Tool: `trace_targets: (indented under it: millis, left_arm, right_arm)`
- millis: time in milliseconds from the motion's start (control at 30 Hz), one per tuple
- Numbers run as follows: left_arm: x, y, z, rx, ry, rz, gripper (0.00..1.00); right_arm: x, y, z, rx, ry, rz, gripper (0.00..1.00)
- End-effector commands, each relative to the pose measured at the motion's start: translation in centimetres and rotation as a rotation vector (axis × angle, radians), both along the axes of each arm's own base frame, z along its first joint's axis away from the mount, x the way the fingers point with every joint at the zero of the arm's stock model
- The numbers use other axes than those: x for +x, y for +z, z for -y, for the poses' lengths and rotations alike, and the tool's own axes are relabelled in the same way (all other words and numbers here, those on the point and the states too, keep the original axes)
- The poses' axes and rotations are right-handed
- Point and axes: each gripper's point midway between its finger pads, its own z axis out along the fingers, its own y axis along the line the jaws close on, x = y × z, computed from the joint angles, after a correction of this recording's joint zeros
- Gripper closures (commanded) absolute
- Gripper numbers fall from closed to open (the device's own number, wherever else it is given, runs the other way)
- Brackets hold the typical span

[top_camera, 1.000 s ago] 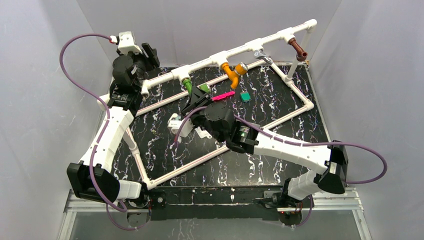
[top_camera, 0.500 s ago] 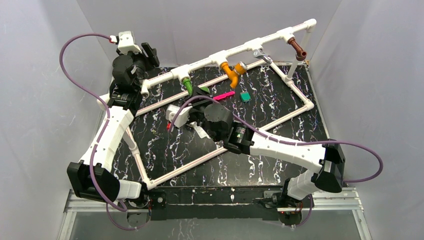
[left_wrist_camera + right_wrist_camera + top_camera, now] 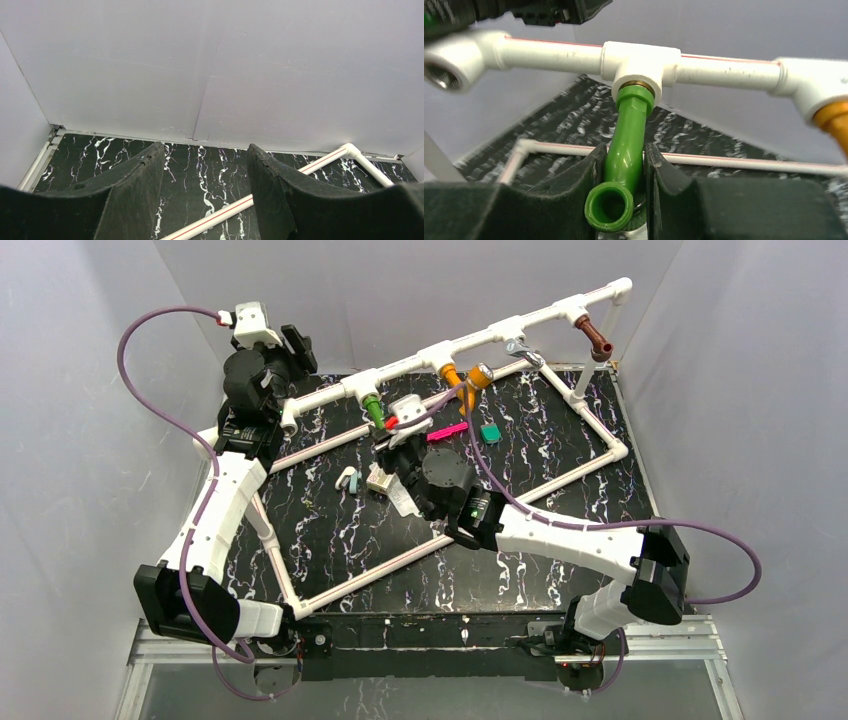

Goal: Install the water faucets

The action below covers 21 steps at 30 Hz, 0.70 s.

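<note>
The green faucet (image 3: 630, 120) hangs from a white tee (image 3: 640, 62) on the raised pipe, its threaded end in the brass-ringed socket. My right gripper (image 3: 625, 149) is shut on its elbow, one finger on each side. In the top view the green faucet (image 3: 374, 408) sits just behind the right gripper (image 3: 386, 430). The orange faucet (image 3: 456, 380) and the brown faucet (image 3: 597, 340) hang from tees further right. My left gripper (image 3: 205, 147) is open and empty at the back left corner (image 3: 298, 348), over bare table.
A white pipe frame (image 3: 560, 475) lies on the black marbled table. A flat pink strip (image 3: 447, 431) and a small green block (image 3: 490, 433) lie behind my right arm. Two small white pieces (image 3: 348, 480) lie left of the right wrist. A silver tap (image 3: 520, 348) sits on the raised pipe.
My right wrist has rolled around while gripping the green faucet, its white camera housing swinging from the near left up to beside the pipe. The left arm has not moved.
</note>
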Motion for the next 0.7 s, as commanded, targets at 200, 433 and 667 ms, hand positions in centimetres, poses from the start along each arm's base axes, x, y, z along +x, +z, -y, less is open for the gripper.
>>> trace_targets:
  millis: [200,433,667]
  left_arm:
    - [-2.8,-21.2,0.8,0.124,-0.039,-0.617,0.41]
    - [-2.9,-21.1,0.9,0.119,-0.042,-0.616,0.41]
    - [-2.9,-21.0,0.9,0.119,-0.041,-0.613,0.41]
  right_arm:
    - [-1.6,6.3,0.3,1.002,0.160,-0.384,0.99]
    - [-0.8,6.5,0.7,1.393,0.236,-0.652,0.99]
    - [-1.0,7.4,0.6,1.596,0.291,-0.806,0.99]
